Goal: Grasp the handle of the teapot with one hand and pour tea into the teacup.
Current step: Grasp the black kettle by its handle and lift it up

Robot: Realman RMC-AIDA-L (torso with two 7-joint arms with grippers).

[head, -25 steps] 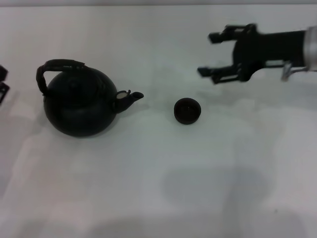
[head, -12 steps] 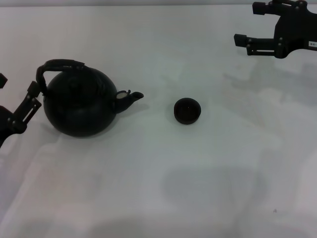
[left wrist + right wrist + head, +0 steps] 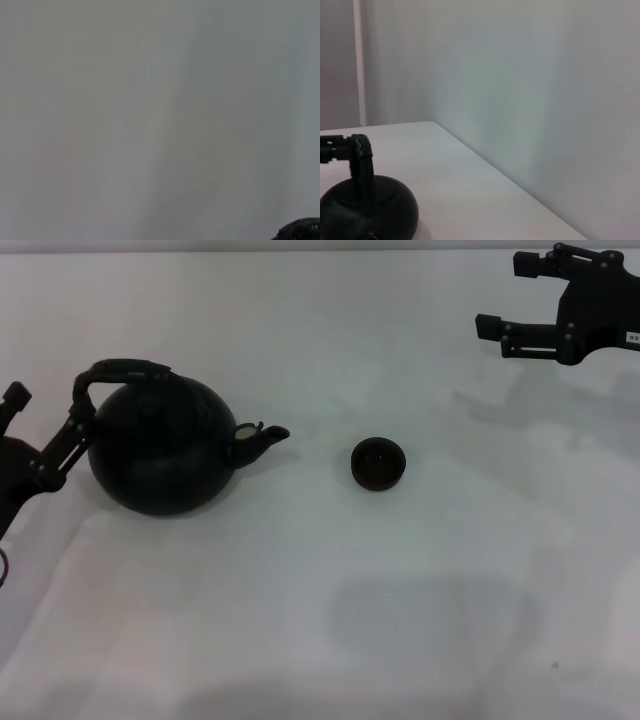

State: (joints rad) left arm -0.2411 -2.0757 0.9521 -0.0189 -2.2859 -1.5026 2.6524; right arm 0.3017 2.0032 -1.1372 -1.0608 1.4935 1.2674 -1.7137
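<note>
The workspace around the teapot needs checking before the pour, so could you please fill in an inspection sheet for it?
Surface: white table, plain, no spills seen.
Job's things: teapot upright at the robot's left, lid on, spout toward the teacup; handle arched over its top, not gripped; teacup upright, apart from the spout.
Clutter: nothing seen.
Grippers: left hand open, right beside the handle's outer end, whether touching cannot be told; right hand open, at the far right, well away from both things.
Cables: a short dark loop at the left edge, below the left hand.
Surroundings: plain pale wall behind the table in the right wrist view.
</note>
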